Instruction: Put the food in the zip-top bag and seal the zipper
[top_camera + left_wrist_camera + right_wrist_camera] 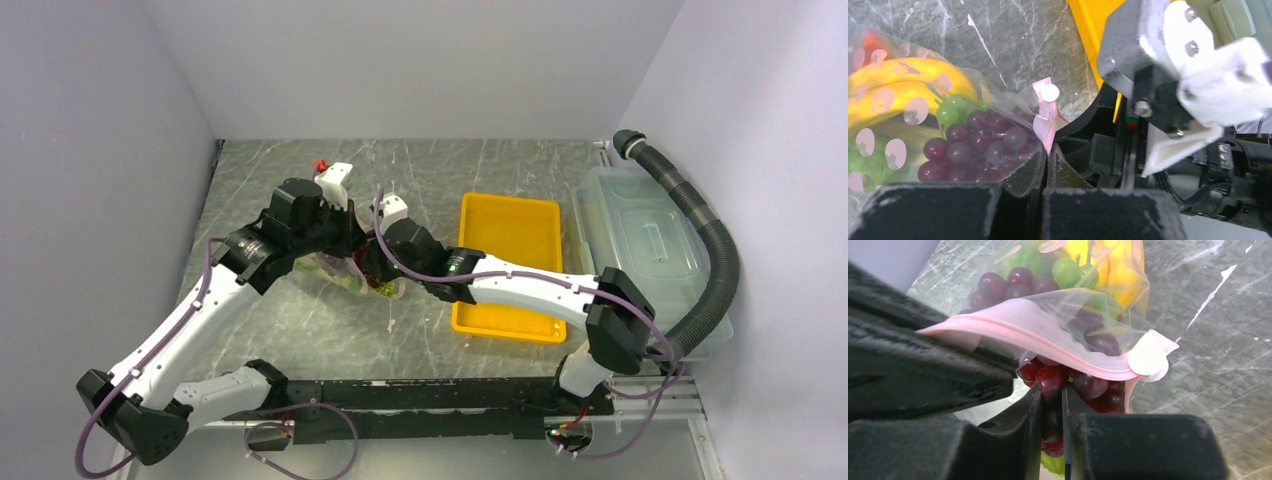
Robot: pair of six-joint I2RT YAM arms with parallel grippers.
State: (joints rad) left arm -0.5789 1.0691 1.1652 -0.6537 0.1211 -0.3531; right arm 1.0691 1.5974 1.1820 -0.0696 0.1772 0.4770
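The zip-top bag (pixel 345 276) hangs over the table between both grippers. It holds food: yellow bananas (pixel 898 80), green grapes (pixel 950 111) and purple grapes (pixel 978 145). My left gripper (pixel 1047 152) is shut on the pink zipper (pixel 1044 125), just under its white slider (pixel 1050 93). In the right wrist view the zipper (pixel 1048 340) arcs from the left gripper's black fingers (pixel 923 370) to the slider (pixel 1147 360). My right gripper (pixel 1052 390) sits just below that strip. Its jaws stand a narrow gap apart, with purple grapes (pixel 1088 385) showing through. A green leaf (pixel 1053 465) shows lower down.
A yellow tray (pixel 510 235) lies right of the bag, under the right forearm. A translucent lidded bin (pixel 640 240) stands at the far right with a black corrugated hose (pixel 715 250) curving over it. White walls enclose the table on three sides.
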